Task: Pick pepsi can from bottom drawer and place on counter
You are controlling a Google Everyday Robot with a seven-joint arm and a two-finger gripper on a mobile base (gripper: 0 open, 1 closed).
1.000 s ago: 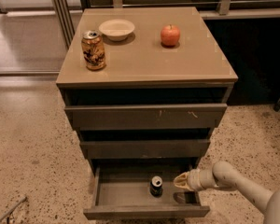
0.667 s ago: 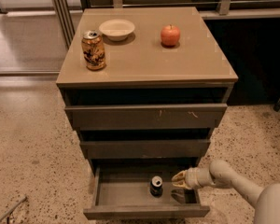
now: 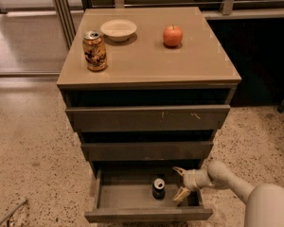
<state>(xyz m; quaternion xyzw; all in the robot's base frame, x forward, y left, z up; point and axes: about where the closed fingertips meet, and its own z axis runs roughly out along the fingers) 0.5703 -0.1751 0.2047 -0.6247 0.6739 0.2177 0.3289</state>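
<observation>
1. The small dark blue pepsi can with a silver top is found upright on the floor of the pulled-out grey-brown bottom drawer, right of its middle.
2. The cream two-finger gripper is held inside the drawer, just right of the can. Its fingers are spread apart and nothing is gripped.
3. If one fingertip strikes the can before both flank it, the can is likely to be tipped or pushed leftward out of reach.
4. The grey-brown middle drawer front is set close above. On lifting, the can or the wrist could be caught against it.
5. The glossy tan-beige counter is occupied by a gold-orange patterned can, a shallow white bowl and a red apple.
6. The bare front centre is judged the safest placing spot. Either neighbour could be knocked if the can is set too far back.
</observation>
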